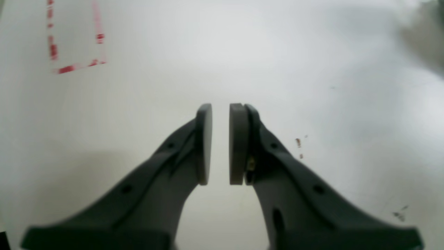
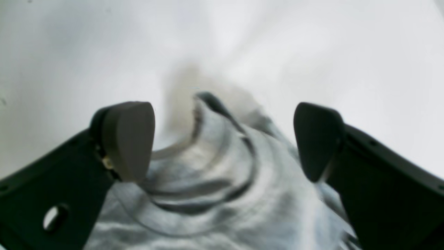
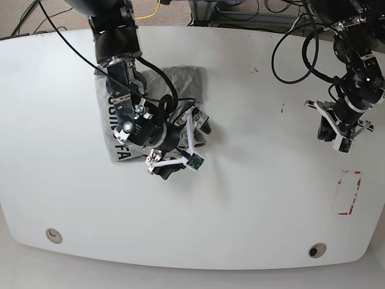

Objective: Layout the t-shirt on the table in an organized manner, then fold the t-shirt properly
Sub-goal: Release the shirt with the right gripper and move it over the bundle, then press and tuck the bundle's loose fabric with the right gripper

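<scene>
Grey t-shirt [image 3: 120, 114] lies roughly folded on the bench [image 3: 240, 198] directly under the wide-open right hand [image 2: 222, 146], the nearer one; the left hand [image 1: 220, 144], nearly shut and empty, hangs well apart.

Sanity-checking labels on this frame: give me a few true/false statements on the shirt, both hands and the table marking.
1. The right hand is open over the t-shirt. True.
2. The left hand grips a sleeve of the t-shirt. False: nothing sits between its nearly closed pads, and it hangs over bare table, far from the shirt.
3. The t-shirt lies flat and spread out. False: it is folded into a rough rectangle, with part of its dark lettering showing.
4. A red dashed rectangle is marked on the table near the left arm's side. True.
5. The t-shirt covers the red marking. False: they lie at opposite ends of the table.
</scene>
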{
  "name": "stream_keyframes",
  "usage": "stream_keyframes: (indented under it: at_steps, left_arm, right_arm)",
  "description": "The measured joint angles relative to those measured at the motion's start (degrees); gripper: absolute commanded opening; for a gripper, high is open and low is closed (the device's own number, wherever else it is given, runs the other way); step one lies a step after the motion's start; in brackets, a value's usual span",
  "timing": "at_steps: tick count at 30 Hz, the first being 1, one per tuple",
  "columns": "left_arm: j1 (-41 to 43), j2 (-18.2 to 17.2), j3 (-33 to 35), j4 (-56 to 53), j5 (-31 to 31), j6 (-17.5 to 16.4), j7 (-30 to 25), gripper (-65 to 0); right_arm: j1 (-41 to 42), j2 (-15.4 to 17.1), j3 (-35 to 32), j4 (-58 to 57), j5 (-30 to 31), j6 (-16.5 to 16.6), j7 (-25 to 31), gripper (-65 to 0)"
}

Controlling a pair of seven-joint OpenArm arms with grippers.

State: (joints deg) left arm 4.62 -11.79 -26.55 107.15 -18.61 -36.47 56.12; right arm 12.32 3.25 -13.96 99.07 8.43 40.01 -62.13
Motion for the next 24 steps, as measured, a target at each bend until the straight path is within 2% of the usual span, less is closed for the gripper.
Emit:
stream_keyframes:
  at_steps: [8, 11, 17, 24]
  left_arm:
    - [0.24, 0.31, -3.19, 0.00, -0.17, -0.02, 0.00, -56.9]
    - [0.90, 0.20, -3.08, 0.00, -0.13, -0.02, -0.02, -56.9]
    - [1.55, 0.74, -2.69, 0.00, -0.09, -0.02, 0.02, -56.9]
    - [1.44, 0.59, -1.38, 0.00, -0.20, -0.04, 0.02, -56.9]
  right_arm:
    - [-0.70, 0.17, -0.28, -7.93, -2.69, 0.07, 6.64, -4.6]
    - [-0.57, 0.44, -0.02, -9.90, -2.73, 0.02, 8.33, -11.7]
    - [-0.42, 0.46, -0.13, -11.56, -2.67, 0.07, 10.78, -34.4]
    - [-0.26, 0.57, -0.13, -11.61, -2.67, 0.07, 12.44, -51.0]
